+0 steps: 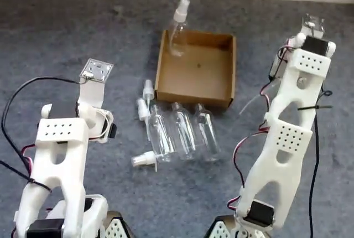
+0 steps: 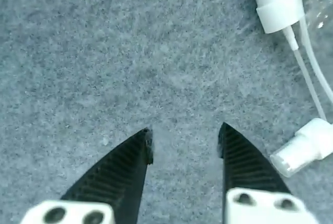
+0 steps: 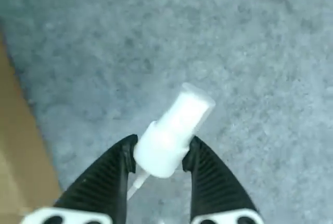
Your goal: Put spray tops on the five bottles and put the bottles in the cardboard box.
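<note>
- right end effector (image 3: pixel 162 145) clamped on spray top (image 3: pixel 179 117).
- left end effector (image 2: pixel 186 130) apart, empty.
- capping step, i'd say; next likely needs lining up with an uncapped bottle (image 1: pixel 206 132).

Cardboard box (image 1: pixel 193 95): open.
Capped bottle (image 1: pixel 177 36): leaning on its far wall.
Three bottles (image 1: pixel 183 130): lying beside box.
Spray tops (image 1: pixel 144 160): loose beside them.
</note>
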### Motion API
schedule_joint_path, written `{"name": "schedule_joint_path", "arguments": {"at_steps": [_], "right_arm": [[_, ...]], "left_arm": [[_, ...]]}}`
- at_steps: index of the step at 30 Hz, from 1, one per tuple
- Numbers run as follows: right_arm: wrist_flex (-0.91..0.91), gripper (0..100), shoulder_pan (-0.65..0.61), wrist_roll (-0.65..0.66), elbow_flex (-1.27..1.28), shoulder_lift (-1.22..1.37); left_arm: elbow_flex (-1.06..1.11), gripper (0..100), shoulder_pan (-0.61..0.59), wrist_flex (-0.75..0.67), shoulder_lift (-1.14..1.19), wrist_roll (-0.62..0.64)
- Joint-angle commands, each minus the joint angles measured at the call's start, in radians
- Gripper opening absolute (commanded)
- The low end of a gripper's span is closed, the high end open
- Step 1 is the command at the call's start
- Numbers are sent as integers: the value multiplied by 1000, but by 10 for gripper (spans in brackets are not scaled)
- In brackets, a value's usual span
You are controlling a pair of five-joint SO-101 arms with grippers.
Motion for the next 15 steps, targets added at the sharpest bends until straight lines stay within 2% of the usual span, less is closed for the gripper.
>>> {"name": "schedule_joint_path", "arguments": {"at_steps": [1, 6, 8, 12, 15], "right_arm": [[24, 4, -61, 54, 179, -269], [22, 4, -216, 101, 535, -625], [22, 4, -312, 101, 645, -762], [18, 4, -599, 95, 776, -943], [5, 4, -828, 72, 789, -940]], "left_arm": [[-7, 184, -71, -58, -30, 8], [-71, 188, -226, -66, -27, -2], [-102, 189, -288, -66, -27, -60], [-185, 189, -421, -64, -27, -107], [-217, 189, -510, -64, -27, -158]]}}
